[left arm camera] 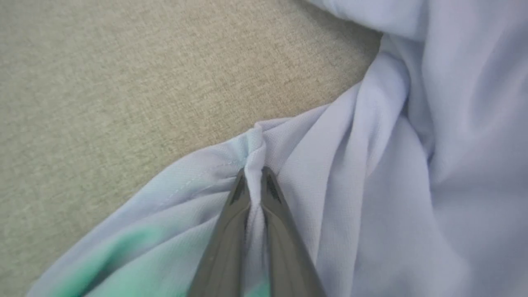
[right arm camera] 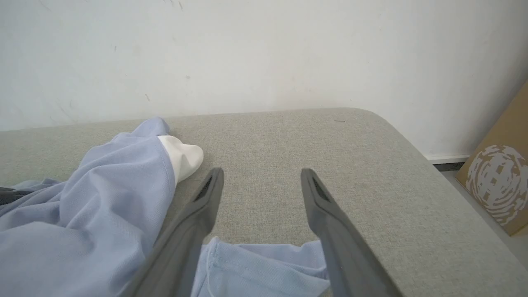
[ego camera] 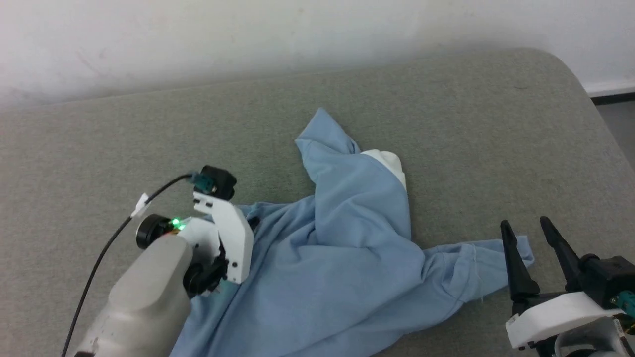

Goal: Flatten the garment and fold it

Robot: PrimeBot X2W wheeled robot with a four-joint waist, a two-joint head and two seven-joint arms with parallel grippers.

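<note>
The garment [ego camera: 347, 248], a light blue shirt, lies crumpled on the grey-green cushion [ego camera: 149, 139], its white collar [ego camera: 392, 166] poking out at the top. My left arm's wrist [ego camera: 223, 238] hangs over the shirt's left edge. In the left wrist view my left gripper [left arm camera: 255, 173] is shut on a pinched fold at the hem of the garment [left arm camera: 412, 185]. My right gripper [ego camera: 526, 225] stands open at the lower right, fingers just over a sleeve end. In the right wrist view the right gripper [right arm camera: 262, 173] holds nothing, with the garment [right arm camera: 103, 206] to its left and below it.
A pale wall runs behind the cushion. The cushion's rounded corner [ego camera: 570, 74] and right edge drop to the floor [ego camera: 620, 124]. A cardboard box [right arm camera: 499, 185] leans by that edge. Bare cushion spreads left of and behind the shirt.
</note>
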